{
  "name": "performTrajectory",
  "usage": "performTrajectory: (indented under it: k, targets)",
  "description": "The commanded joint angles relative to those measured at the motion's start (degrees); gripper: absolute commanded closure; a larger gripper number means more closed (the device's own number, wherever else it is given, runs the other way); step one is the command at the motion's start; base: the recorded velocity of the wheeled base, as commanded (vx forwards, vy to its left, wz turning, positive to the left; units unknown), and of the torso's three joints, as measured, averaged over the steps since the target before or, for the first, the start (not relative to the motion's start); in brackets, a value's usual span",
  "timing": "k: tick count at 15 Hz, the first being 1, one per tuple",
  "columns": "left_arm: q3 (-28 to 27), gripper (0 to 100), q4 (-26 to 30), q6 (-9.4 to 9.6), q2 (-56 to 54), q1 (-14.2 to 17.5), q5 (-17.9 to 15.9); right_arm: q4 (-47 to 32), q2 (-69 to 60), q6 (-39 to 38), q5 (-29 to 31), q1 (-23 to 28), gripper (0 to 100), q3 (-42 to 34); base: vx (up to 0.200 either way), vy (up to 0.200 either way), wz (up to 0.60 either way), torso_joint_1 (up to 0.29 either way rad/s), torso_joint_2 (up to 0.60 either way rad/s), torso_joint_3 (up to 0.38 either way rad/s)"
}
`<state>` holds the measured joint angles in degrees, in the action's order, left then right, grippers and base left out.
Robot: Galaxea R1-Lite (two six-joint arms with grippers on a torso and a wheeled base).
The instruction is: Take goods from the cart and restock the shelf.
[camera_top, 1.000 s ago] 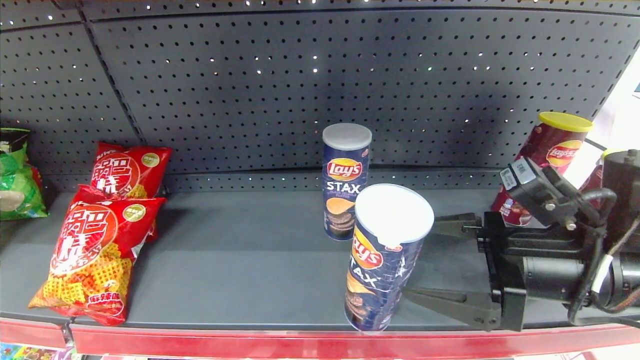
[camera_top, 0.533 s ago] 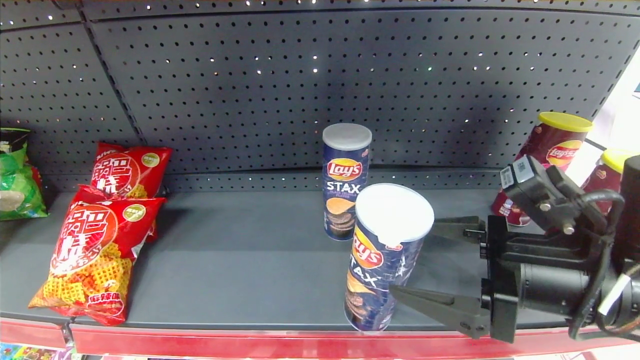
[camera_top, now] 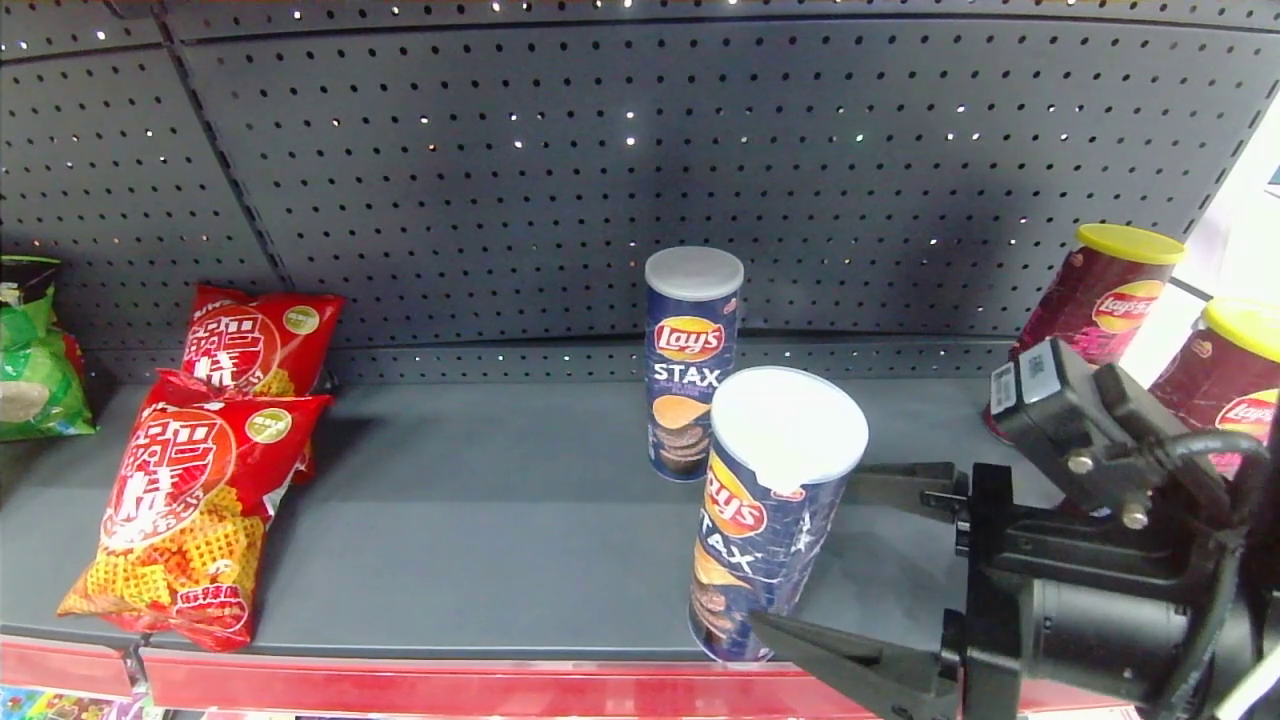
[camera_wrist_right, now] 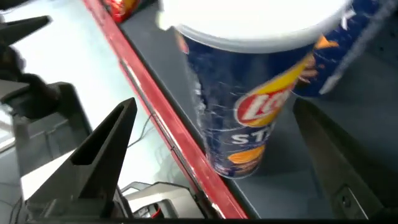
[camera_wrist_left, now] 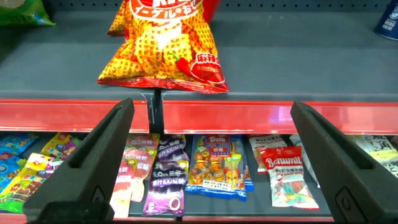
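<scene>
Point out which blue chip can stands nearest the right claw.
The front blue can, by the open right claw; the rear blue can stands farther back.

Dark grey perforated metal back panel spans the rear. Pinpoints of light show through some of its holes, and a slanted seam splits it toward its left end. Directly below the panel lies a flat grey metal shelf board, fronted by a glossy red edge strip; past the panel's right end, a bright white patch of room.
</scene>
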<state>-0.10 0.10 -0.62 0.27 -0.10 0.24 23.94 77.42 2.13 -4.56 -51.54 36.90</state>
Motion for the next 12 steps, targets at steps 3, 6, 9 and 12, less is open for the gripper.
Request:
performTrajectory:
  k: [3,6,9,12]
  targets:
    - [0.01,0,-0.01,0.01,0.08,0.01,0.02,0.14,3.61,-3.36,5.44,-0.75,0,1.51,0.000,0.000,0.00,0.000,0.00,0.000]
    - [0.01,0,-0.01,-0.08,0.08,0.01,0.02,0.05,5.90,-5.39,9.39,-0.93,0,3.62,0.000,0.000,0.00,0.000,0.00,0.000]
    - [0.01,0,-0.01,0.01,0.08,0.01,0.02,-0.04,6.51,-9.16,13.61,-1.02,0,3.97,0.000,0.000,0.00,0.000,0.00,0.000]
    - [0.01,0,-0.01,0.01,0.08,0.01,0.02,-0.04,6.60,-10.66,15.63,-1.90,0,4.23,0.000,0.000,0.00,0.000,0.00,0.000]
